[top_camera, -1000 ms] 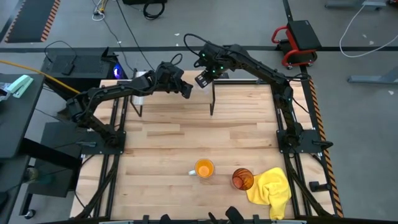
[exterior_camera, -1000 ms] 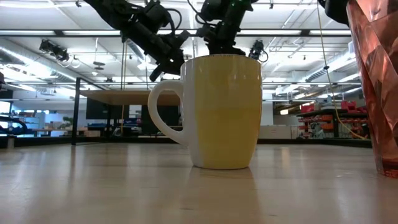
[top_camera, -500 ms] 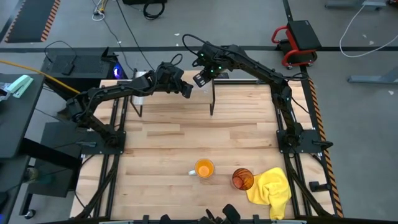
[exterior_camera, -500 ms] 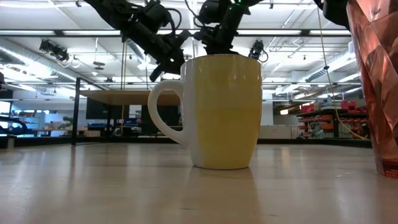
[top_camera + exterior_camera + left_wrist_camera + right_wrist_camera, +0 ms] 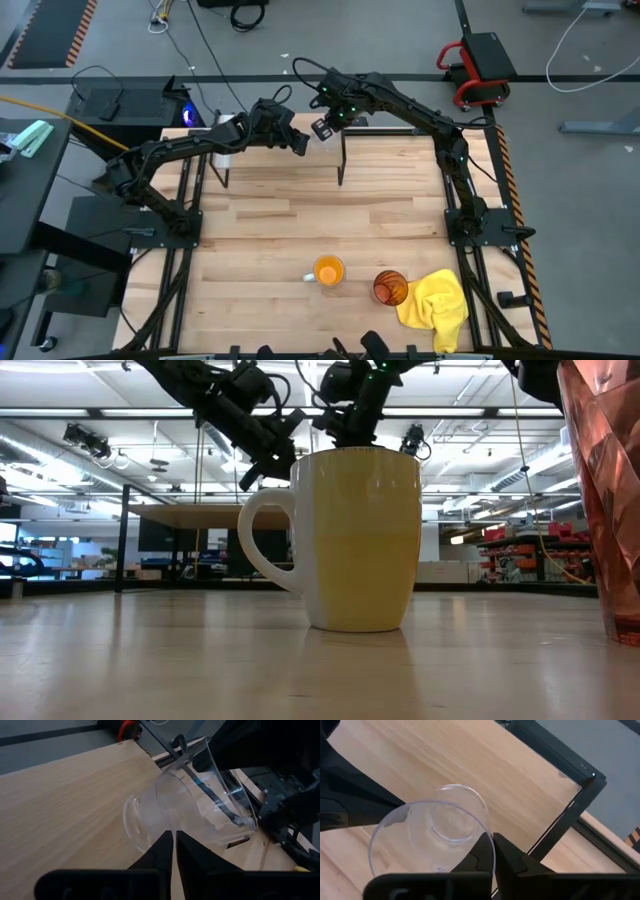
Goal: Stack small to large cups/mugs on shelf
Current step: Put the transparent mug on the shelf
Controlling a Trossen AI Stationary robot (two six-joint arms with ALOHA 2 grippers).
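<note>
A small clear glass cup [image 5: 185,805] hangs above the shelf [image 5: 262,152] at the table's far side, between my two grippers. My left gripper [image 5: 300,145] is shut on its base end, and my right gripper [image 5: 320,128] is shut on its rim. The right wrist view looks into the cup's mouth [image 5: 435,830]. The orange mug [image 5: 328,271] stands upright on its base near the table's front edge. The amber tumbler [image 5: 390,288] stands just to its right. In the low view the mug [image 5: 360,540] fills the middle and the tumbler [image 5: 605,500] the right edge. My left gripper pinches the cup's wall close to the base [image 5: 167,827] between its two fingertips. The cup lies tilted on its side, mouth away from the fingers, clear of the shelf. My right gripper grips the cup's rim [image 5: 489,836] in a pinch, and the rim edge runs between the two fingers [image 5: 512,862]. It comes at the cup's open end, opposite the left gripper.
A crumpled yellow cloth [image 5: 438,305] lies against the tumbler at the front right. The shelf's thin black legs [image 5: 342,165] stand on the plank tabletop [image 5: 300,220], with bare wood between shelf and mug. Black frame rails [image 5: 470,220] edge the table.
My right gripper has edged toward the table's left, closer to the left gripper and the cup held between them. The left gripper and the cup have stayed about where they were above the shelf.
</note>
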